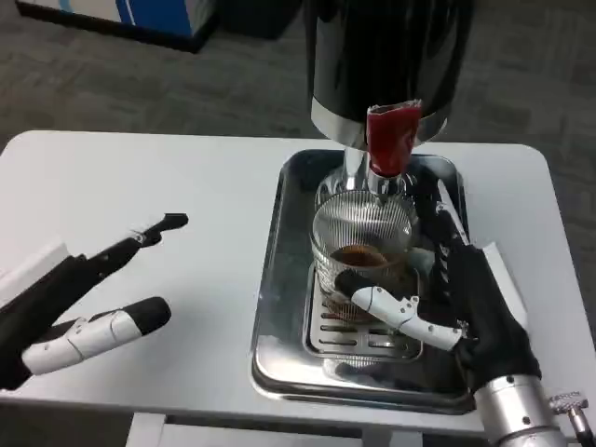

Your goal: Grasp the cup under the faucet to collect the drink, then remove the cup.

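White bench (pixel 140 177), steel tray (pixel 279 307): cup (pixel 361 237) under red faucet (pixel 391 138), right hand (pixel 447 298) clasped round it; left hand (pixel 93 298) apart, fingers spread, empty.

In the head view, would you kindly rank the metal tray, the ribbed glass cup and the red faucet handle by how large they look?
1. metal tray, clearly largest.
2. ribbed glass cup, held by the right hand.
3. red faucet handle, smallest, though it sits higher and nearer the camera, so its real size is less certain.

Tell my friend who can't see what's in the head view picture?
The robot's right hand grips a ribbed glass cup holding some brown drink, under the red-handled faucet of a black dispenser. The cup is held above a metal tray; the left hand waits open.
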